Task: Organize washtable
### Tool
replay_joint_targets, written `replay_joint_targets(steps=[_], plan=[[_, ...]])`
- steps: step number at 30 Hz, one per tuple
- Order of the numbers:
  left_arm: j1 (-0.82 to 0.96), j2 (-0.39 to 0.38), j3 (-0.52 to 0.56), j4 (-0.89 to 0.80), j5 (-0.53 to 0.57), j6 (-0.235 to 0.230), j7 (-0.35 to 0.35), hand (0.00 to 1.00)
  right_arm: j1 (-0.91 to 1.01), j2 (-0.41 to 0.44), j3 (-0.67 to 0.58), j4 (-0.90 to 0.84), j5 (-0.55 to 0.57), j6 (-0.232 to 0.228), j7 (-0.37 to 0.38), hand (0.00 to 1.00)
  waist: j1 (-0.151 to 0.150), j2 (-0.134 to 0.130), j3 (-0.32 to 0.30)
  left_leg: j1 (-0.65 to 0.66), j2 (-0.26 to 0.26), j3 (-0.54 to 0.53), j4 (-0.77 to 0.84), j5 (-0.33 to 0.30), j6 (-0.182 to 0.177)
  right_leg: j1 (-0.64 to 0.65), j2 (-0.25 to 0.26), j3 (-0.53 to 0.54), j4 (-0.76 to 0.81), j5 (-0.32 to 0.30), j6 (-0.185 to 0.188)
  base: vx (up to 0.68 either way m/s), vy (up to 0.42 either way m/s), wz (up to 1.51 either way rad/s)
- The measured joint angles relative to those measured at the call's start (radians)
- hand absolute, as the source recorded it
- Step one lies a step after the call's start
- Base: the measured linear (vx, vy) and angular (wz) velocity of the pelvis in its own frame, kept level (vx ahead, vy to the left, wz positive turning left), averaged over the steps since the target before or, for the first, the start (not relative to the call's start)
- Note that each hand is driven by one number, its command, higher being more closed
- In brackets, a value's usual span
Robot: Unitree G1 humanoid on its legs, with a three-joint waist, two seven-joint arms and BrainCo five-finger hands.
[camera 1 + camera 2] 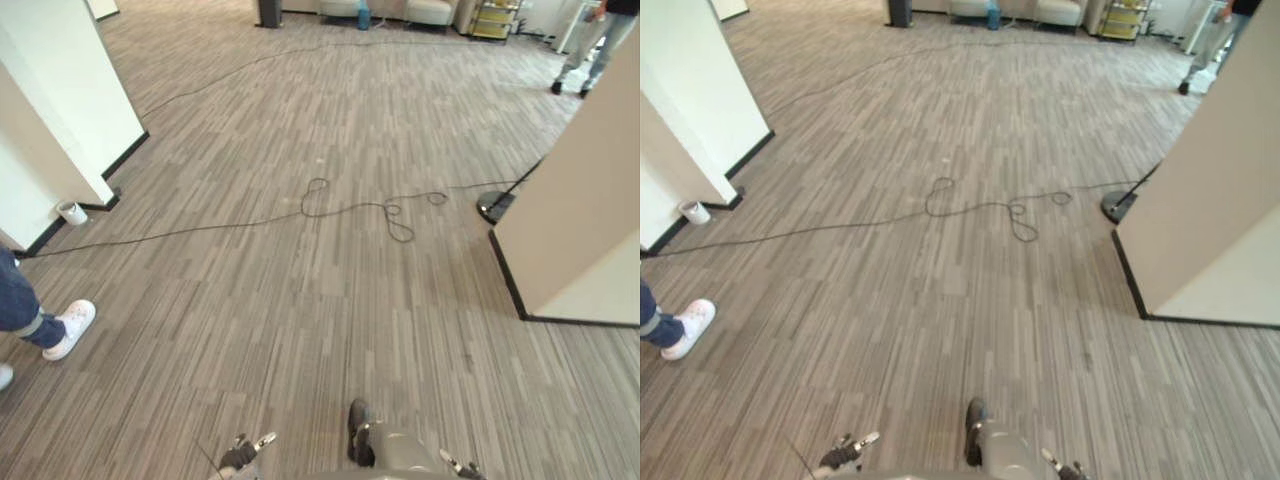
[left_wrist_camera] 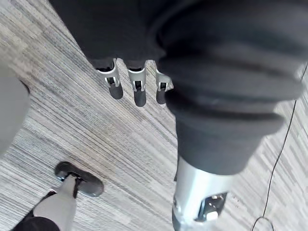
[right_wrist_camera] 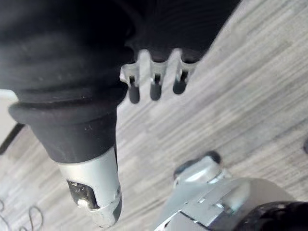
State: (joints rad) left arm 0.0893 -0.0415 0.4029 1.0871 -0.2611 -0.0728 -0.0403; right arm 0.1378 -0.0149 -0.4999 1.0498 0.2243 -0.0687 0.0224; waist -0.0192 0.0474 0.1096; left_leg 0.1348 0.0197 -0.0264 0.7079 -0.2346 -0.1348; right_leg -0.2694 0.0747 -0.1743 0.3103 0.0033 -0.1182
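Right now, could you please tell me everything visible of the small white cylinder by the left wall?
The small white cylinder stands upright on the grey carpet, at the corner foot of the white wall, by its black skirting. Its top looks open and darker inside. Cup or tape roll, I cannot tell.

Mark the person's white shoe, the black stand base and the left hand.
white shoe [image 1: 71, 325]: left eye view, on the shoe's top side.
stand base [image 1: 494, 207]: left eye view, middle of the dark base plate.
left hand [image 2: 138, 88]: left wrist view, on one silver finger.
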Motion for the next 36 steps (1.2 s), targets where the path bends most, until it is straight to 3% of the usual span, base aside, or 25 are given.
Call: replay_joint_targets(steps=[1, 3, 4, 5, 6, 7, 8, 9, 10, 11, 12, 14, 16, 18, 19, 21, 23, 26, 27, 30, 31, 32, 36], plan=[[0.000, -0.015, 0.045, -0.016, 0.000, 0.001, 0.000, 0.00, -0.014, -0.004, 0.006, -0.017, 0.000, 0.000, -0.002, 0.00, 0.017, 0.022, 0.009, -0.132, 0.049, 0.007, 0.285, 0.015, -0.038, 0.066, 0.047, 0.031, -0.029, -0.032, -0.013, 0.65, -0.066, -0.62], [0.002, -0.010, 0.052, -0.021, -0.003, 0.003, 0.000, 0.00, -0.035, 0.006, 0.009, -0.013, 0.000, 0.001, -0.006, 0.00, 0.034, 0.007, 0.023, -0.205, 0.098, 0.031, 0.395, 0.010, -0.028, 0.160, 0.075, 0.072, -0.067, -0.042, -0.026, 0.65, -0.055, -0.65], [0.005, 0.001, 0.050, -0.033, -0.003, 0.000, 0.000, 0.00, -0.047, 0.027, 0.029, -0.012, 0.000, 0.001, -0.011, 0.00, 0.041, -0.019, 0.033, -0.251, 0.126, 0.050, 0.391, -0.018, 0.019, 0.239, 0.076, 0.117, -0.102, -0.042, -0.026, 0.63, -0.038, -0.58], [0.006, 0.008, 0.050, -0.039, -0.003, -0.004, 0.000, 0.00, -0.056, 0.040, 0.029, -0.010, 0.000, 0.001, -0.013, 0.00, 0.043, -0.030, 0.038, -0.268, 0.139, 0.061, 0.368, -0.031, 0.041, 0.274, 0.071, 0.133, -0.118, -0.042, -0.025, 0.56, 0.007, -0.62], [0.006, 0.015, 0.049, -0.048, -0.008, -0.008, -0.001, 0.00, -0.072, 0.049, 0.029, 0.005, -0.003, -0.001, -0.019, 0.00, 0.054, -0.047, 0.041, -0.295, 0.146, 0.073, 0.270, -0.053, 0.076, 0.328, 0.053, 0.166, -0.139, -0.048, -0.016, 0.50, 0.071, -0.73], [0.005, 0.013, 0.043, -0.057, -0.013, -0.014, -0.001, 0.00, -0.080, 0.053, 0.029, 0.007, -0.005, -0.001, -0.020, 0.00, 0.064, -0.064, 0.043, -0.319, 0.144, 0.072, 0.127, -0.055, 0.079, 0.361, 0.029, 0.200, -0.142, -0.068, 0.018, 0.48, 0.102, -0.78], [0.005, 0.012, 0.039, -0.056, -0.015, -0.016, 0.000, 0.00, -0.086, 0.054, 0.029, 0.011, -0.008, -0.001, -0.020, 0.00, 0.066, -0.062, 0.041, -0.328, 0.135, 0.060, 0.023, -0.052, 0.075, 0.379, 0.017, 0.212, -0.147, -0.083, 0.043, 0.51, 0.198, -0.77], [0.011, 0.013, 0.033, -0.053, -0.015, -0.017, 0.001, 0.00, -0.090, 0.048, 0.029, 0.027, -0.022, -0.004, -0.020, 0.00, 0.065, -0.053, 0.028, -0.328, 0.121, 0.031, -0.185, -0.036, 0.058, 0.394, -0.003, 0.217, -0.164, -0.115, 0.074, 0.45, 0.240, -0.83], [0.016, 0.007, 0.027, -0.046, -0.016, -0.020, 0.002, 0.00, -0.088, 0.026, 0.036, 0.040, -0.033, -0.004, -0.019, 0.00, 0.068, -0.029, 0.017, -0.332, 0.118, -0.015, -0.374, 0.037, 0.033, 0.402, -0.009, 0.230, -0.167, -0.169, 0.078, 0.44, 0.268, -0.78], [0.015, 0.004, 0.027, -0.036, -0.018, -0.021, 0.003, 0.00, -0.087, 0.014, 0.039, 0.045, -0.036, -0.003, -0.018, 0.00, 0.068, -0.011, 0.016, -0.337, 0.121, -0.028, -0.399, 0.088, 0.036, 0.408, -0.006, 0.236, -0.163, -0.185, 0.085, 0.34, 0.313, -0.84], [0.016, -0.002, 0.033, -0.009, -0.024, -0.020, 0.006, 0.00, -0.072, 0.001, 0.038, 0.057, -0.039, -0.001, -0.020, 0.00, 0.068, 0.003, 0.002, -0.324, 0.115, -0.037, -0.389, 0.192, 0.037, 0.414, -0.010, 0.261, -0.130, -0.219, 0.109, 0.29, 0.281, -0.49], [0.015, 0.034, 0.035, 0.000, -0.020, -0.022, 0.006, 0.00, -0.047, 0.032, 0.040, 0.067, -0.034, -0.001, -0.016, 0.00, 0.064, -0.055, -0.015, -0.268, 0.075, 0.029, -0.429, 0.177, 0.064, 0.406, -0.075, 0.284, -0.069, -0.244, 0.139, 0.36, 0.303, -0.51], [0.008, 0.055, 0.027, 0.009, -0.020, -0.021, 0.006, 0.00, -0.046, 0.051, 0.051, 0.068, -0.038, -0.003, -0.005, 0.00, 0.072, -0.085, -0.016, -0.223, 0.057, 0.087, -0.469, 0.162, 0.089, 0.354, -0.102, 0.303, 0.046, -0.243, 0.143, 0.27, 0.265, -0.70], [0.003, 0.060, 0.021, 0.013, -0.019, -0.020, 0.017, 0.00, -0.040, 0.049, 0.064, 0.072, -0.032, -0.004, 0.004, 0.00, 0.087, -0.092, -0.011, -0.131, 0.047, 0.140, -0.542, 0.158, 0.110, 0.261, -0.122, 0.285, 0.234, -0.244, 0.177, 0.16, 0.225, -0.76], [0.003, 0.060, 0.011, 0.015, -0.018, -0.020, 0.022, 0.00, -0.041, 0.042, 0.080, 0.071, -0.029, -0.006, 0.004, 0.00, 0.085, -0.090, -0.012, -0.104, 0.048, 0.145, -0.563, 0.157, 0.111, 0.254, -0.127, 0.255, 0.243, -0.255, 0.172, 0.14, 0.198, -0.40], [0.001, 0.064, -0.018, 0.023, -0.010, -0.022, 0.020, 0.00, -0.040, 0.040, 0.118, 0.065, -0.028, -0.023, 0.004, 0.00, 0.057, -0.092, -0.017, -0.067, 0.045, 0.148, -0.610, 0.159, 0.113, 0.253, -0.128, 0.207, 0.136, -0.248, 0.165, 0.08, 0.151, 0.12], [0.002, 0.066, -0.018, 0.024, -0.008, -0.021, 0.020, 0.00, -0.038, 0.041, 0.117, 0.068, -0.028, -0.024, 0.004, 0.00, 0.060, -0.099, -0.022, -0.059, 0.024, 0.146, -0.638, 0.164, 0.118, 0.241, -0.135, 0.209, 0.026, -0.173, 0.155, 0.12, 0.042, 0.15], [0.020, 0.051, -0.012, 0.050, -0.006, -0.021, 0.021, 0.00, -0.024, 0.025, 0.116, 0.079, -0.035, -0.021, 0.003, 0.00, 0.062, -0.077, -0.086, -0.043, 0.005, 0.151, -0.713, 0.188, 0.106, 0.254, -0.145, 0.214, -0.100, -0.143, 0.165, 0.22, -0.023, -0.07], [0.021, 0.042, -0.012, 0.058, -0.006, -0.021, 0.021, 0.00, -0.024, 0.016, 0.112, 0.080, -0.034, -0.025, 0.002, 0.00, 0.060, -0.056, -0.086, -0.031, 0.013, 0.153, -0.731, 0.191, 0.103, 0.267, -0.136, 0.213, -0.123, -0.136, 0.161, 0.16, -0.056, -0.11], [0.020, 0.034, -0.019, 0.072, -0.002, -0.021, 0.021, 0.00, -0.026, 0.005, 0.114, 0.087, -0.035, -0.025, 0.000, 0.00, 0.059, -0.047, -0.090, -0.009, 0.021, 0.151, -0.748, 0.191, 0.102, 0.290, -0.120, 0.210, -0.143, -0.134, 0.159, 0.11, -0.059, -0.03], [0.020, 0.034, -0.022, 0.072, -0.002, -0.021, 0.021, 0.00, -0.028, 0.003, 0.116, 0.097, -0.035, -0.025, 0.000, 0.00, 0.059, -0.049, -0.090, 0.003, 0.029, 0.148, -0.754, 0.190, 0.101, 0.306, -0.111, 0.207, -0.156, -0.133, 0.157, 0.06, -0.045, 0.03], [0.008, 0.074, -0.082, 0.071, -0.004, -0.023, 0.020, 0.00, -0.053, -0.012, 0.188, 0.141, -0.026, -0.025, 0.003, 0.00, 0.050, -0.083, -0.071, -0.001, -0.008, 0.130, -0.760, 0.197, 0.112, 0.318, -0.141, 0.196, -0.207, -0.107, 0.173, 0.04, -0.033, 0.02], [0.009, 0.074, -0.082, 0.071, -0.004, -0.023, 0.020, 0.00, -0.055, -0.012, 0.188, 0.141, -0.026, -0.025, 0.003, 0.00, 0.046, -0.083, -0.072, -0.001, -0.009, 0.129, -0.760, 0.197, 0.112, 0.318, -0.141, 0.195, -0.207, -0.107, 0.173, 0.00, 0.000, 0.00]])
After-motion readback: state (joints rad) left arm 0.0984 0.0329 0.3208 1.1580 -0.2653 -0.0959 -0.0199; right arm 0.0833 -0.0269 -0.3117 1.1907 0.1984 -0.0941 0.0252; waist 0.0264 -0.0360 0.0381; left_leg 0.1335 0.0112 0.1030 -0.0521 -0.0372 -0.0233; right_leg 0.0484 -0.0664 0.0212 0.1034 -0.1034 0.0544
